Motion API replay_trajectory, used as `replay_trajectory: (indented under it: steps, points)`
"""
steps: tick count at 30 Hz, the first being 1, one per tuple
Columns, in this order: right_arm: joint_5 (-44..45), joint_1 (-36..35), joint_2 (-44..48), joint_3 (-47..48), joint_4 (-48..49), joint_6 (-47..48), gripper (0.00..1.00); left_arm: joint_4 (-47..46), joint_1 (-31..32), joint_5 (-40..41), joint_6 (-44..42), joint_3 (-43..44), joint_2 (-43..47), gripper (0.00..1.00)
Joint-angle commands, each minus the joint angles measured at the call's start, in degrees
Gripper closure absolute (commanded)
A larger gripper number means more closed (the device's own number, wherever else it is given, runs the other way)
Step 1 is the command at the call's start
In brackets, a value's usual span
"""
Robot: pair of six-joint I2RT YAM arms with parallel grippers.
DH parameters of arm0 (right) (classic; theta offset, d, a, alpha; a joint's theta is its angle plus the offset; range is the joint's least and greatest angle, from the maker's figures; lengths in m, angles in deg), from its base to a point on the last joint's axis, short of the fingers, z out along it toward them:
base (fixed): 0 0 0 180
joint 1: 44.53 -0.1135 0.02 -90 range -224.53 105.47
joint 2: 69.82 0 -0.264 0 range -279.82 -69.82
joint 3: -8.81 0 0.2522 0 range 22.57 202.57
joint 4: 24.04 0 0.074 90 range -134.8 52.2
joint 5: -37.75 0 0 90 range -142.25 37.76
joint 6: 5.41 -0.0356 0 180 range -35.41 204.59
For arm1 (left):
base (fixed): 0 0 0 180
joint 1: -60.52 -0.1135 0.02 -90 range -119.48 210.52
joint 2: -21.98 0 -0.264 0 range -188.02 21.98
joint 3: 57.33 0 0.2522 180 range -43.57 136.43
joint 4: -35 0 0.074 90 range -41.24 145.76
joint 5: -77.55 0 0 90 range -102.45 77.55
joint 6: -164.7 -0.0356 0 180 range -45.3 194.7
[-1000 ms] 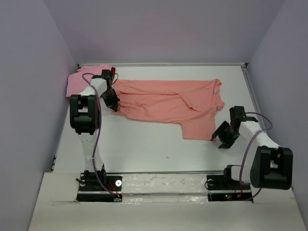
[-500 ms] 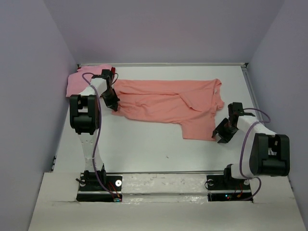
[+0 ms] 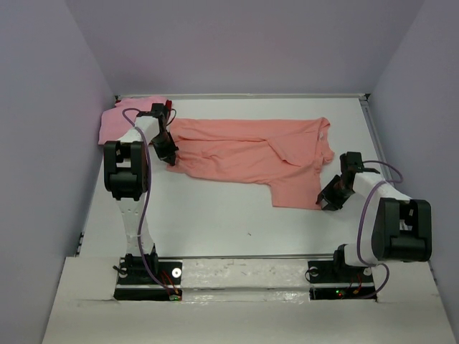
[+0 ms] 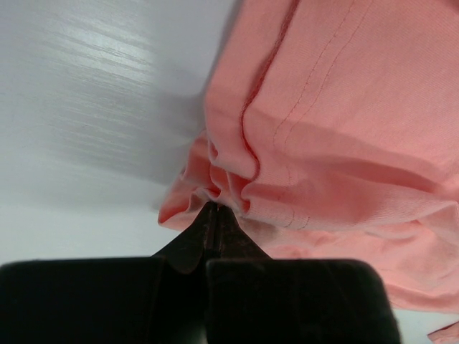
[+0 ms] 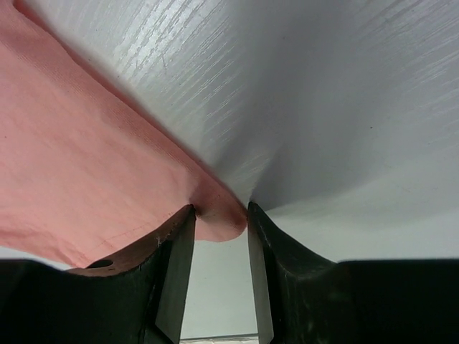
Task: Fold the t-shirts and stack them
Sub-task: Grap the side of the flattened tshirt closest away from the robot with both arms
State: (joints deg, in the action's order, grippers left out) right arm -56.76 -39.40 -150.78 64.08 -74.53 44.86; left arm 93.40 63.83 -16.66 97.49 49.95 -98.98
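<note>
Over the last second the right gripper (image 3: 331, 197) has swung in from the table's right side toward the lower right corner of the salmon-orange t-shirt (image 3: 251, 154), and its fingers have drawn closer together. The left arm has not shifted.

From the overhead camera, that shirt lies spread but rumpled across the upper middle of the white table (image 3: 215, 222), with one flap hanging down toward the right gripper. The left gripper (image 3: 166, 152) sits at the shirt's left edge. A lighter pink t-shirt (image 3: 118, 122) lies flat and folded in the upper left corner, just behind the left arm. I cannot make out a dark red shirt with any certainty.

Through the left wrist camera, the left gripper (image 4: 214, 209) has its fingers pressed together on a bunched fold of the salmon-orange t-shirt (image 4: 323, 143), with fabric puckering at the tips and bare table (image 4: 93, 86) to the left.

Through the right wrist camera, the right gripper (image 5: 221, 213) has its fingers (image 5: 172, 247) standing apart on either side of the shirt's rounded corner (image 5: 72, 165), which fills the gap between them; it does not look pinched flat yet.

As I judge it, the work on the salmon-orange t-shirt is at an early stage: one corner is held, the other is about to be taken, no neat fold shows in it, and nothing is stacked.
</note>
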Motion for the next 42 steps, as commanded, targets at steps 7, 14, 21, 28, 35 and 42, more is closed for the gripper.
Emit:
replay_trajectory:
  steps: [7, 14, 21, 28, 35, 42]
  points:
    - [-0.50, -0.47, 1.16, -3.11, 1.49, -1.32, 0.74, 2.03, 0.20, 0.43, -0.90, 2.02, 2.93, 1.00]
    - [-0.67, -0.47, 3.45, -2.14, -1.24, -0.79, 0.65, 1.68, 0.20, 0.43, -0.73, 1.76, 2.93, 1.00]
    - [-0.32, -0.47, 3.80, -1.18, -3.35, 0.00, 0.58, 1.59, 0.20, 0.08, -0.37, 2.02, 2.75, 1.00]
    - [-0.06, -0.47, 3.28, -1.79, -3.26, 0.09, 0.74, 1.50, 0.20, -0.10, -0.28, 2.20, 2.58, 1.00]
    - [-0.41, -0.47, 1.78, -1.44, -2.38, -0.09, 1.00, 1.68, 0.20, 0.16, -0.29, 2.20, 2.75, 1.00]
    - [-0.76, -0.47, 2.31, 3.30, -4.66, 1.05, 1.00, 2.11, 0.20, 0.08, -0.29, 2.81, 2.75, 1.00]
